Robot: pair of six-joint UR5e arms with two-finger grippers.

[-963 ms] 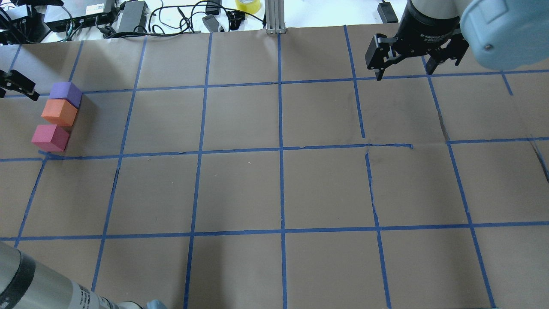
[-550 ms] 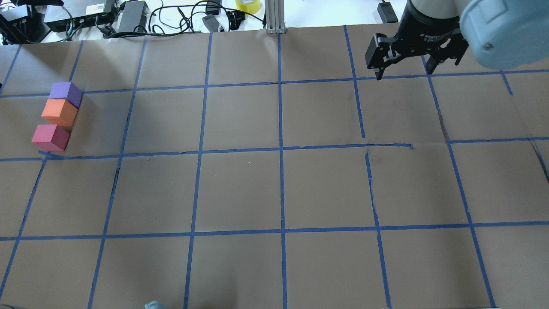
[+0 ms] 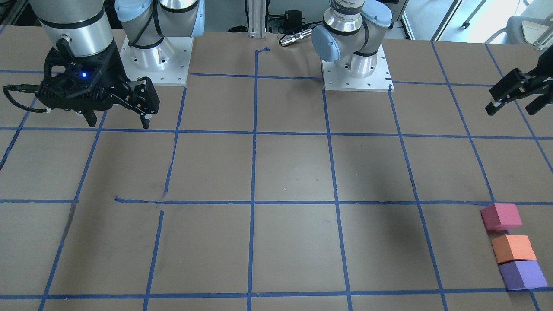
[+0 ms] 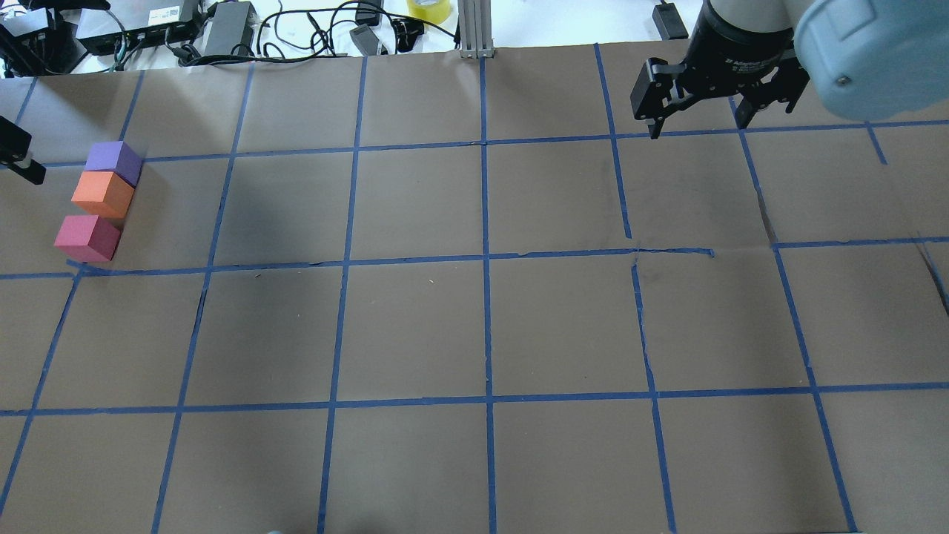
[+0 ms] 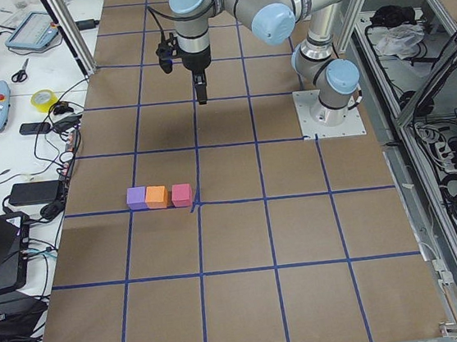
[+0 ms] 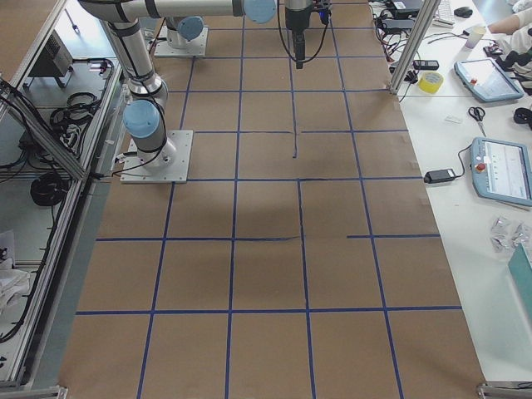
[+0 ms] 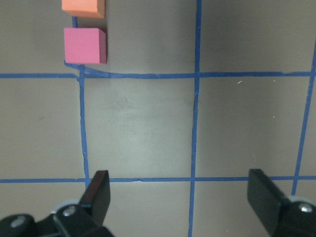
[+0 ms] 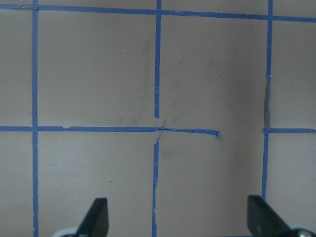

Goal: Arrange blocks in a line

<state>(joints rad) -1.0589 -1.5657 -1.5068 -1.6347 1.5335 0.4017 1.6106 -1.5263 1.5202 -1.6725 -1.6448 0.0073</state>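
Three cubes stand in a row at the table's left end: purple [image 4: 113,162], orange [image 4: 102,193] touching it, and red-pink [image 4: 86,237] a small gap nearer. They also show in the front view as purple [image 3: 522,274], orange [image 3: 513,248] and red-pink [image 3: 501,217]. The left wrist view shows red-pink [image 7: 85,45] and orange [image 7: 83,7]. My left gripper [image 3: 516,97] is open, empty and raised, apart from the row. My right gripper [image 4: 697,127] is open and empty at the far right of the table.
Brown paper with a blue tape grid [image 4: 485,256] covers the table. Cables and power bricks [image 4: 222,26], a yellow tape roll [image 4: 428,9] and a metal post [image 4: 474,30] lie along the far edge. The arm bases [image 3: 356,65] stand on the robot's side.
My left gripper has drawn away from the purple cube up and toward the arm bases. The left forearm has left the bottom-left corner. The cubes and right arm have not moved.
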